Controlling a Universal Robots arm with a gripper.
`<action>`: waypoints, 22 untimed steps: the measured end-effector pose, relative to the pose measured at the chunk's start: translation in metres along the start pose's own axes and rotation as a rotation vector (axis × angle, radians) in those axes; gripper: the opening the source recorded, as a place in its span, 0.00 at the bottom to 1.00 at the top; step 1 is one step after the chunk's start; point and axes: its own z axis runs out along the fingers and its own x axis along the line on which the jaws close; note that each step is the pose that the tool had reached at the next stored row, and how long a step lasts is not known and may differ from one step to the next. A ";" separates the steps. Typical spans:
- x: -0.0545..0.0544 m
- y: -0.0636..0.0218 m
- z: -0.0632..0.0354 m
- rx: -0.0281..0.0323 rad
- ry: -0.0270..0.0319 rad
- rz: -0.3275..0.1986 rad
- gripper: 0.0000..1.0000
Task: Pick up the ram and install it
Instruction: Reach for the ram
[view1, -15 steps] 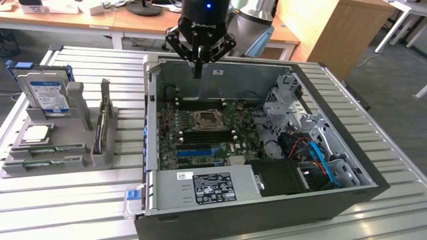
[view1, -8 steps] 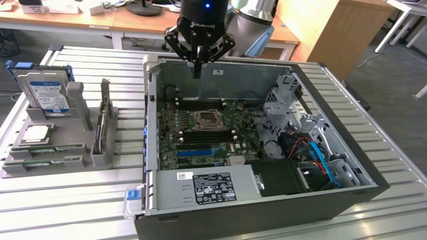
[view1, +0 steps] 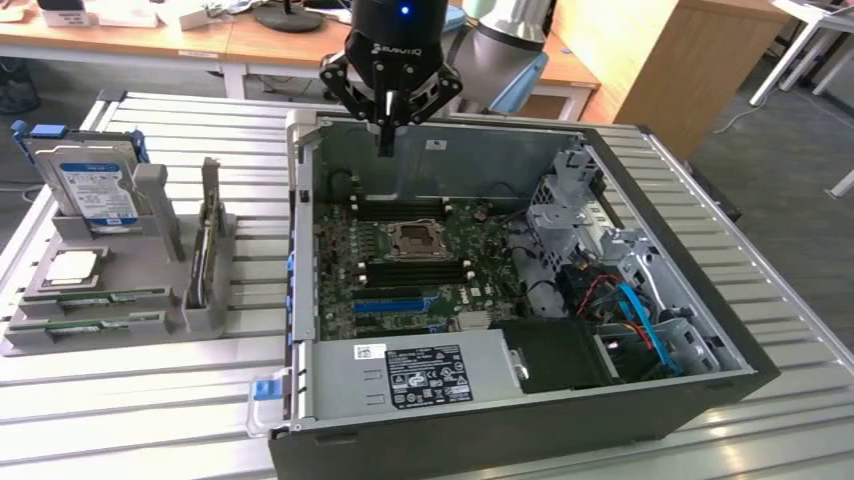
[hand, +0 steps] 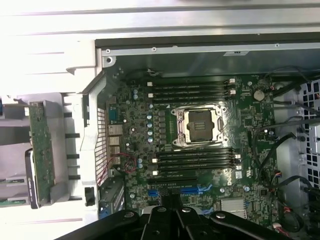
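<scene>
Ram (view1: 104, 297) rests well apart from closed pincer (view1: 386, 142).

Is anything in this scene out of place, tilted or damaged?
Nothing stands out. The open black computer case lies flat on the slatted metal table, a thin green ram stick rests in the grey plastic holder, and the black end effector hangs shut above the case, holding nothing.

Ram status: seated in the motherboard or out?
Out. The ram lies in the grey holder on the exterior view's left of the open case; the gripper, shut and empty, hangs above the case.
</scene>
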 end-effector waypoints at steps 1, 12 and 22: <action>0.001 -0.0001 0.0000 0.0000 0.0000 0.000 0.11; 0.011 -0.0008 -0.0001 -0.0001 0.0000 0.000 0.11; 0.019 -0.0015 -0.0002 0.0000 0.0000 0.000 0.11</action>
